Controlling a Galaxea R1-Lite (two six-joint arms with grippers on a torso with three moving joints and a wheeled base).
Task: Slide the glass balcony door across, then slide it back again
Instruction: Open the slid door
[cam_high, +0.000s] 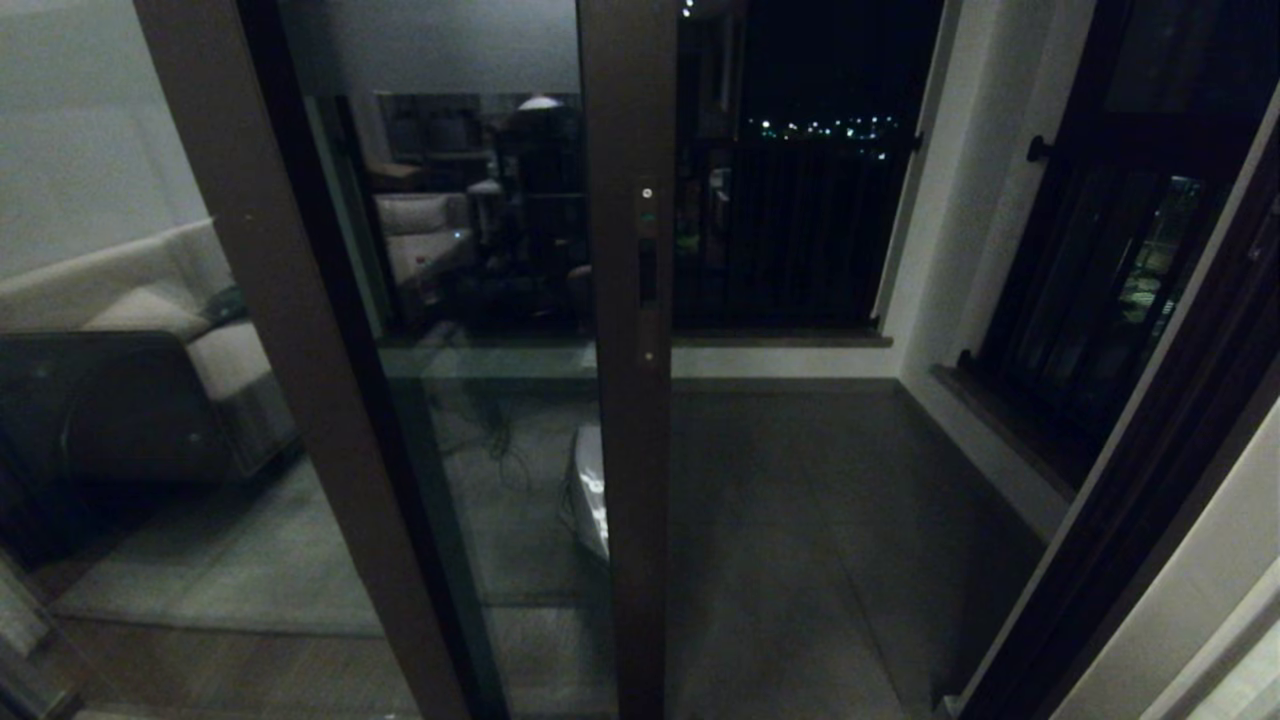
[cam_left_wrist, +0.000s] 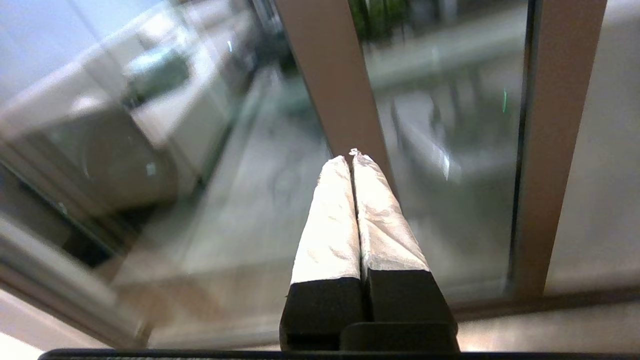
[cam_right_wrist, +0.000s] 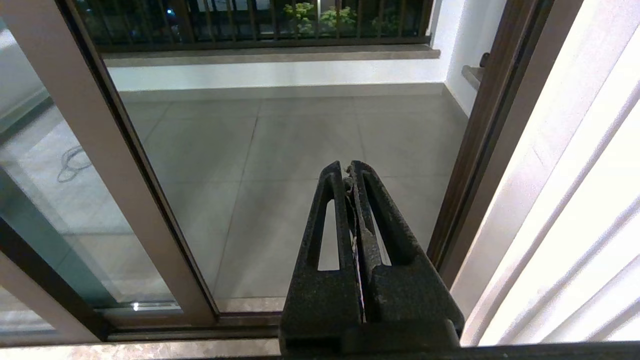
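Glass fills most of what I see: the glass balcony door (cam_high: 470, 400) stands tall from floor to top, its long side going straight up and down. It is pushed part way across, toward the robot's left. Its brown edge post (cam_high: 630, 400) stands near the middle of the head view, and to the right of it the doorway is open to the balcony floor (cam_high: 800, 500). Behind the glass, further left, another brown post (cam_high: 280, 350) leans across the view, with a sofa (cam_high: 150, 320) showing past it. On the far right is the door frame (cam_high: 1130, 480), and beyond it a dark barred window (cam_high: 1100, 280).

A slim black handle (cam_high: 647, 270) sits in the edge post, about halfway up what I can see.

Neither arm shows in the head view. The left gripper (cam_left_wrist: 352, 156) has its pale fingers pressed together with nothing between them, and it points at the glass near a brown post. The right gripper (cam_right_wrist: 346, 167) is pressed closed too, empty, and points at the open doorway floor.

Neither gripper is touching the door, I think. What could go wrong: closed fingers could slip off the smooth post and the door would not move. A push on the glass instead of the post could bump it hard. A crooked push could make the door stick in its track (cam_right_wrist: 165, 315).
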